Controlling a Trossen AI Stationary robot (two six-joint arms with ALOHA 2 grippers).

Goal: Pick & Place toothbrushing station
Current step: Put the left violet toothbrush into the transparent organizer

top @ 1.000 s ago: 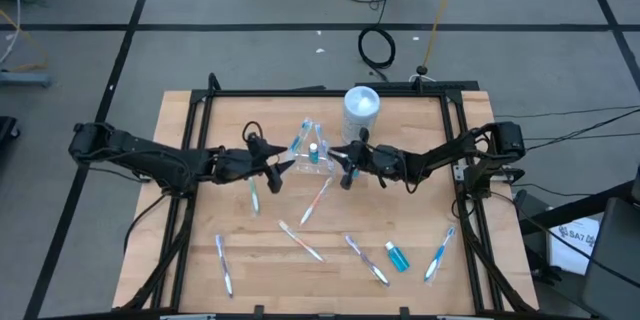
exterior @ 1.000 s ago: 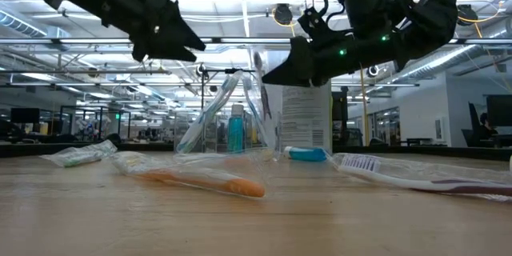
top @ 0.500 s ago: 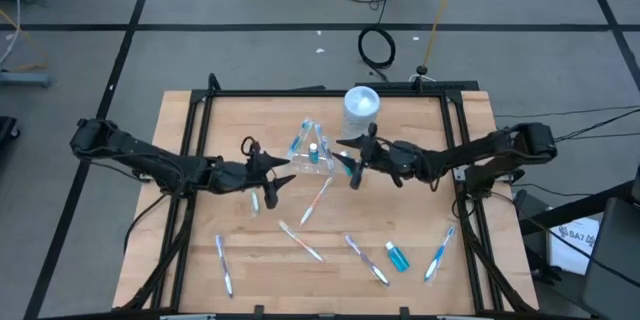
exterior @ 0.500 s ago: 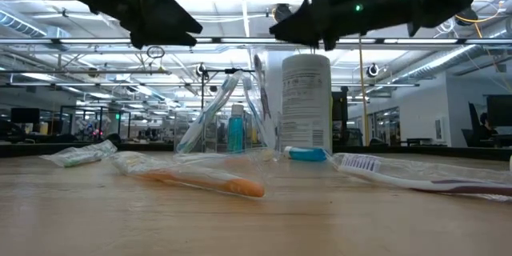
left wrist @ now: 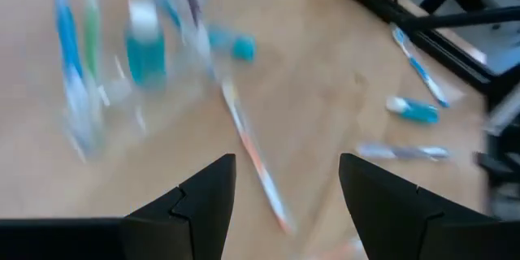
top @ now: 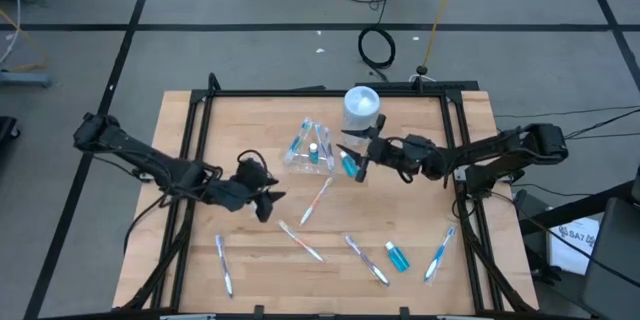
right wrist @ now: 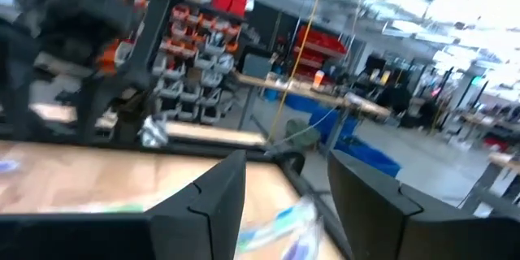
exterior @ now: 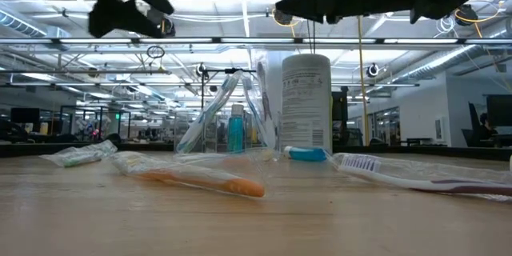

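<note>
The clear cup (top: 310,156) stands at the table's middle, holding toothbrushes and a blue tube (exterior: 235,132). Another blue tube (top: 347,165) lies on the table just right of the cup. Several wrapped toothbrushes lie loose, among them an orange one (top: 316,200) and a white one (top: 301,241). My left gripper (top: 268,203) hovers open, left of the orange toothbrush and nearer the front edge than the cup (left wrist: 106,57). My right gripper (top: 353,153) hangs open high above the lying tube, right of the cup. Neither holds anything.
The tall white canister (top: 361,107) stands behind the cup to the right. More toothbrushes (top: 225,263) (top: 366,260) (top: 440,252) and a blue tube (top: 397,256) lie near the front edge. A black frame (top: 320,92) rims the table.
My left gripper has drawn away from the cup toward the table's near-left, rising a little and rolling at the wrist. My right gripper has risen from beside the cup and pulled back slightly toward the right edge. The cup, tubes and toothbrushes have stayed put.
</note>
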